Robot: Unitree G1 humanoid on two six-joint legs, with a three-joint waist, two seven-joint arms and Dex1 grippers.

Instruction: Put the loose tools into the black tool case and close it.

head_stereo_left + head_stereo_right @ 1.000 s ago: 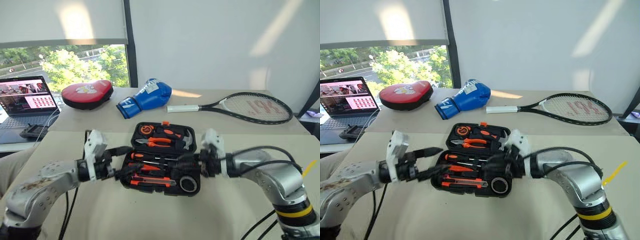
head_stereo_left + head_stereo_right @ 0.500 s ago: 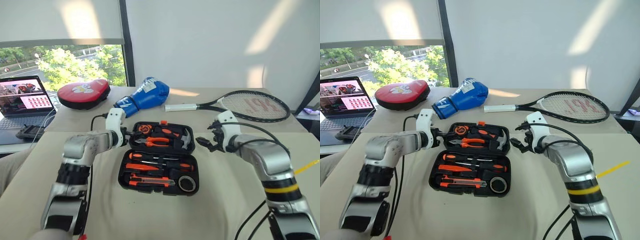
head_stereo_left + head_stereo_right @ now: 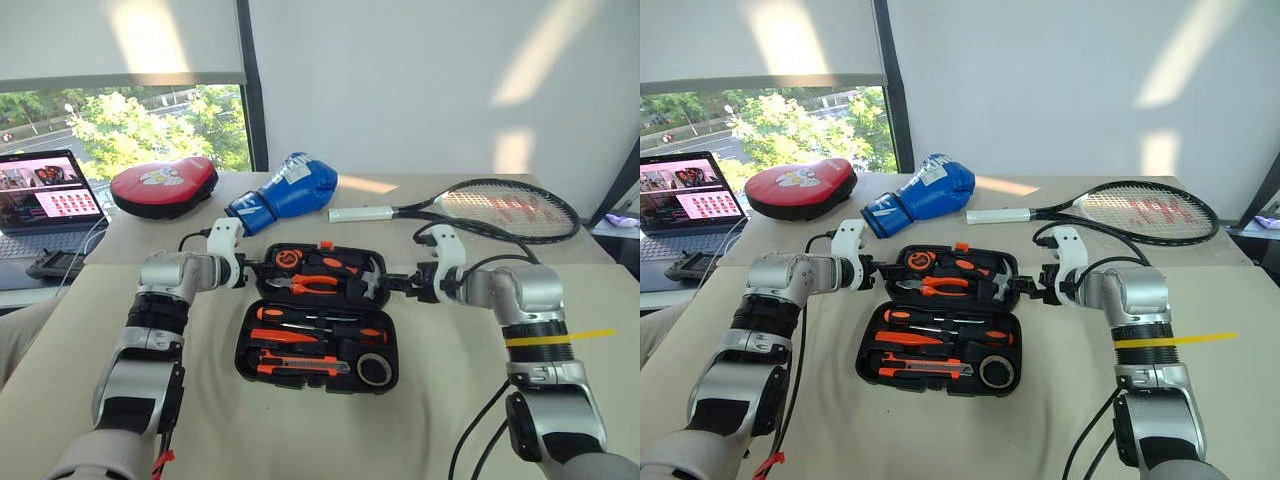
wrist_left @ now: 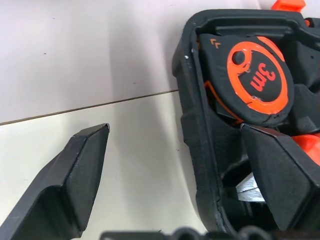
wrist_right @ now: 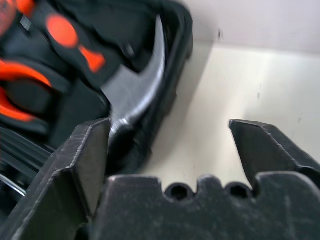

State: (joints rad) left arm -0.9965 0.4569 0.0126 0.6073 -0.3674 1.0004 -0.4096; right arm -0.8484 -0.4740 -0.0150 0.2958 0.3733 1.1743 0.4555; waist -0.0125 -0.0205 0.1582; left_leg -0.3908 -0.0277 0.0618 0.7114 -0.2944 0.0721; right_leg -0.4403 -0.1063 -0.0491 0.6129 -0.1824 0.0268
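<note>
The left gripper (image 3: 252,268) is straddling the case's (image 3: 318,355) far-left lid edge with fingers apart, holding nothing; the right gripper (image 3: 392,283) is doing likewise at the far-right edge. The tools (image 3: 300,345) are lying in their slots. Lifting unevenly could twist the lid or slide the case. The glove (image 3: 285,189) and racket (image 3: 470,209) are sitting well clear behind.

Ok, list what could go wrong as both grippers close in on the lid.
1. Each open gripper straddles a side wall of the black tool case: the left gripper has one finger inside beside the tape measure, the right gripper one beside the hammer. Folding the lid could jam them.
2. Uneven lifting may twist the lid.
3. Tilting might spill the pliers.
</note>
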